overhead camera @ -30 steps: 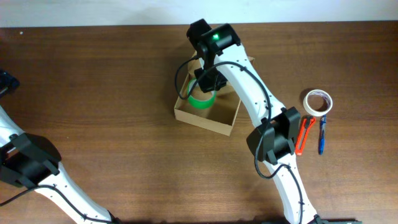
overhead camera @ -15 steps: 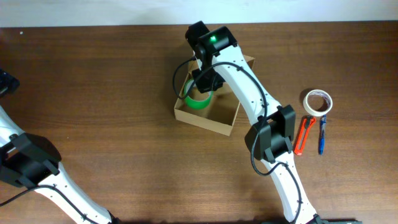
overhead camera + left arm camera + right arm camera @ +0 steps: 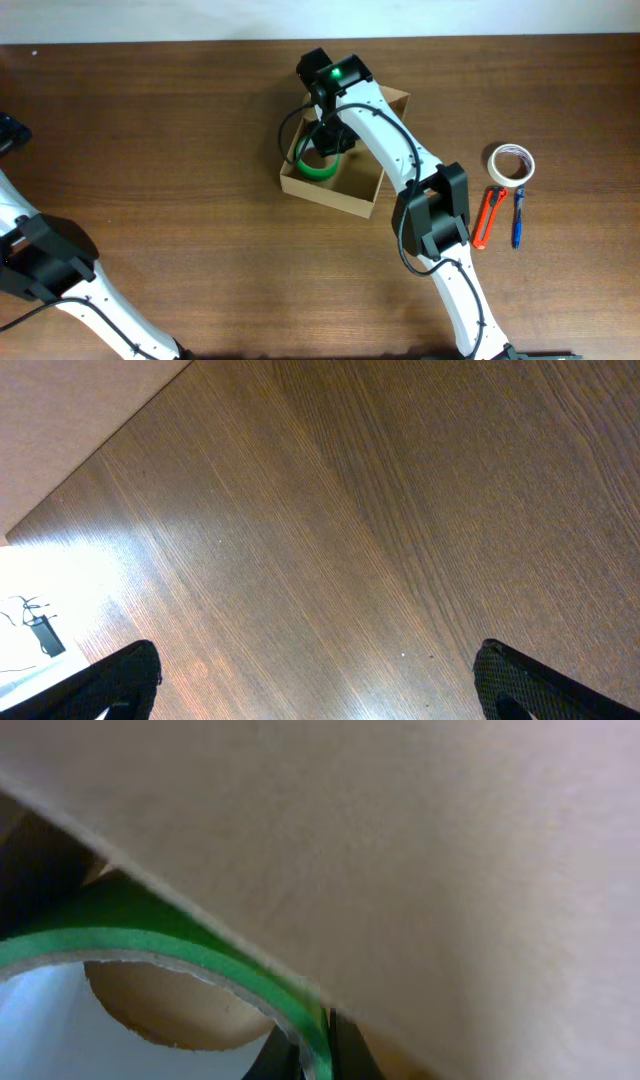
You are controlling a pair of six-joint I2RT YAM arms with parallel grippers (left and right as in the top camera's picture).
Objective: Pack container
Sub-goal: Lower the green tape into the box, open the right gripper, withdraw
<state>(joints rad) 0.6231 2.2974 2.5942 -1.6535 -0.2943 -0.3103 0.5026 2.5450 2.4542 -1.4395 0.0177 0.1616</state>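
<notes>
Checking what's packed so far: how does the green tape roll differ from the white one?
The green tape roll is inside the container; the white tape roll lies on the table beside the orange cutter. The green roll is pinched by the right gripper; the white roll is untouched. Both are open-cored rings.

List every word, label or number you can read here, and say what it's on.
None can be read.
The box, green tape, orange cutter and blue pen show no text.
Faint marks inside the white tape roll are too small to read.
</notes>
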